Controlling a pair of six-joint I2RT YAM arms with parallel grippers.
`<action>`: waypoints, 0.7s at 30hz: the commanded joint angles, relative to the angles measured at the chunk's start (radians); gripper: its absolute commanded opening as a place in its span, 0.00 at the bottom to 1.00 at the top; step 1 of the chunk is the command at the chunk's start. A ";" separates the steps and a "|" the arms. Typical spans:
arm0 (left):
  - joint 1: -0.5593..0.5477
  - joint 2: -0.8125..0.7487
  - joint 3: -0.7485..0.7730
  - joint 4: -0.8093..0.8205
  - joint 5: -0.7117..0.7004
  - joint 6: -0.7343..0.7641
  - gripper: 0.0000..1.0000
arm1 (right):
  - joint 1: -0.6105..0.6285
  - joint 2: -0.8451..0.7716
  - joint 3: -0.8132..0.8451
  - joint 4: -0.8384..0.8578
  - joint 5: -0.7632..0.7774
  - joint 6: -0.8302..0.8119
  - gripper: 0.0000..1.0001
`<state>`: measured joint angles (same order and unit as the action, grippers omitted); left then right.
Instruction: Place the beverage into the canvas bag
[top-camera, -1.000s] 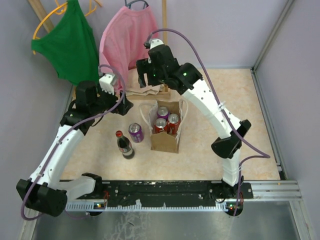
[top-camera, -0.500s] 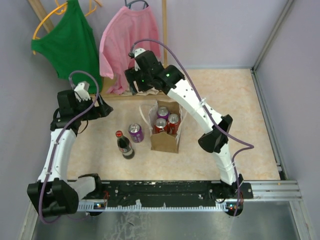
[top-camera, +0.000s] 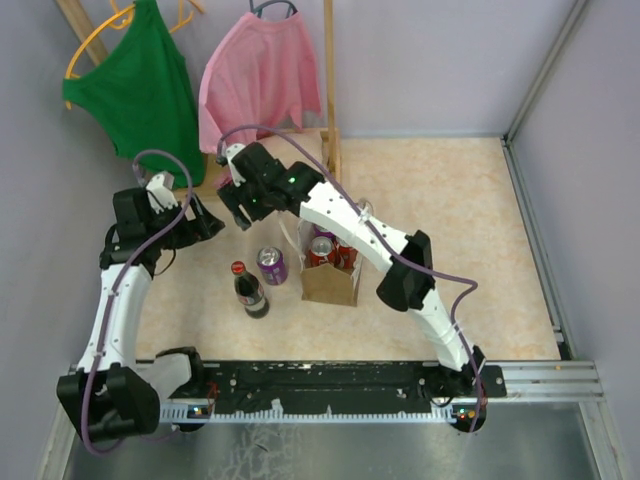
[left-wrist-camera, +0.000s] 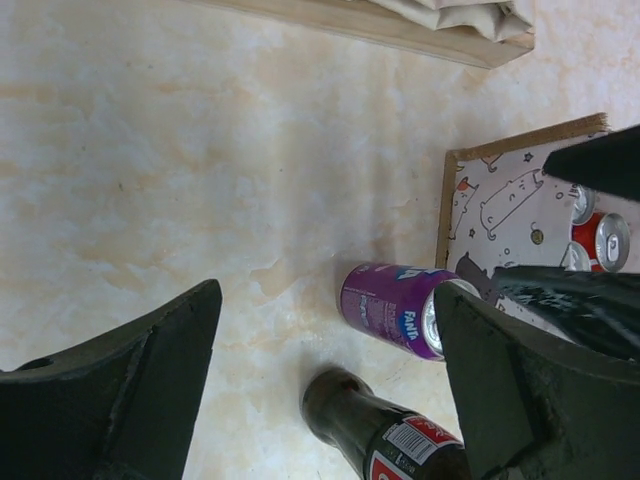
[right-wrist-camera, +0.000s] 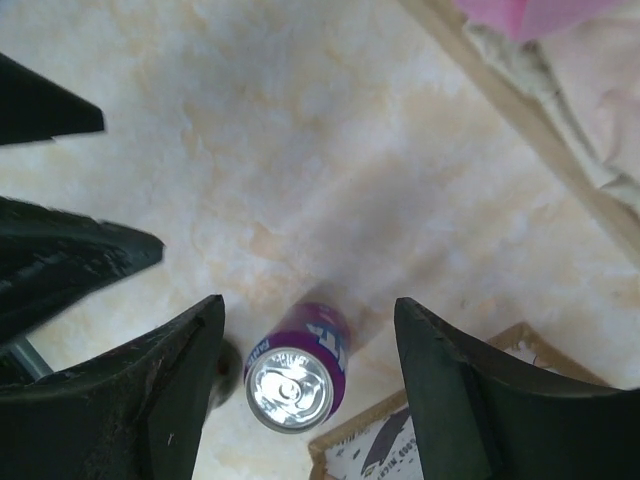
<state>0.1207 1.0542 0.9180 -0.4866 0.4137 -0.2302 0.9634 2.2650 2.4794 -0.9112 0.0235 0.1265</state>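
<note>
Since the earlier frame, the right arm had swung to the left, away from the far side of the bag, and its right end effector (top-camera: 236, 203) now hung above the spot just behind the purple can (top-camera: 272, 264). Its fingers (right-wrist-camera: 170, 400) were spread apart and pinched nothing. In the right wrist view the purple can (right-wrist-camera: 295, 375) stood upright on the surface between them, lower down and not touched. The left arm had pulled back to the left side, and the left end effector (top-camera: 205, 222) was also spread wide and empty, pointing toward the same can. In the left wrist view, the purple can (left-wrist-camera: 395, 308) showed between its fingers (left-wrist-camera: 130, 390), with the dark bottle (left-wrist-camera: 385, 435) beside it.

On the surface (top-camera: 480, 240), the purple can stood just to the left of the canvas bag (top-camera: 328, 283), outside it. The dark bottle (top-camera: 248, 290), with a red cap, stood near the can on its near-left side. The canvas bag stood upright and open, with red cans (top-camera: 322, 250) already inside; the right arm crossed over its far part. Behind, a pink shirt (top-camera: 262, 85) and a green shirt (top-camera: 140, 85) hung against the wall.
</note>
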 joint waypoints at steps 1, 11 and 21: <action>0.038 -0.023 -0.046 -0.042 -0.010 -0.035 0.93 | 0.025 0.001 -0.045 -0.035 -0.008 -0.028 0.69; 0.066 -0.008 -0.068 -0.045 -0.015 -0.058 0.92 | 0.029 0.005 -0.161 -0.069 -0.033 -0.002 0.72; 0.068 0.002 -0.063 -0.042 -0.017 -0.054 0.92 | 0.033 0.034 -0.172 -0.145 -0.078 0.016 0.74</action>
<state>0.1814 1.0561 0.8463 -0.5312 0.4015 -0.2771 0.9813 2.2814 2.3024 -1.0283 -0.0231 0.1349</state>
